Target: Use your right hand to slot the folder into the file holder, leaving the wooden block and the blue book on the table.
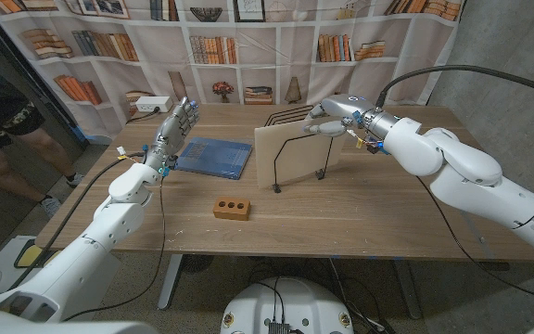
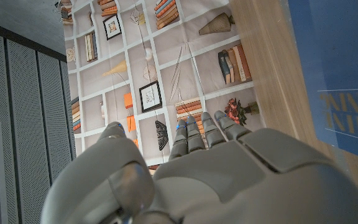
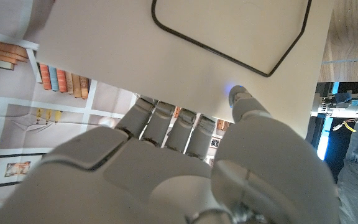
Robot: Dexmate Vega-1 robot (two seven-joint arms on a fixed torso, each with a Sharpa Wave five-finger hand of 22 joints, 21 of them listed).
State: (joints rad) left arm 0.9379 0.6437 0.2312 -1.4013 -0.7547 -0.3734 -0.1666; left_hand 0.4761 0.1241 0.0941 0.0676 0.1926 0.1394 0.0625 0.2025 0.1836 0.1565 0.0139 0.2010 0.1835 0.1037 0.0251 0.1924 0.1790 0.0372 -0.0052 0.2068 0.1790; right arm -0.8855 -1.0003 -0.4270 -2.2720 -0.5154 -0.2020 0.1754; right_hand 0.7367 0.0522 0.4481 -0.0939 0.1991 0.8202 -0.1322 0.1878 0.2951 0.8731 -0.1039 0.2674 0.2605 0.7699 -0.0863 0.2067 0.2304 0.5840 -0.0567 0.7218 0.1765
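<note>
Head view: your right robot hand (image 1: pixel 327 118) pinches the folder (image 1: pixel 293 150) upright inside the file holder (image 1: pixel 295 139) (wire keeps it standing); left robot hand (image 1: pixel 176 125) spread.

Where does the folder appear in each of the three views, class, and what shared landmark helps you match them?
Head view: the folder stands upright at table centre, in the wire file holder, gripped by the right hand.
Left wrist view: not in it.
Right wrist view: the folder beyond the right hand's fingers.
Shared landmark: the bookshelf backdrop.
</note>
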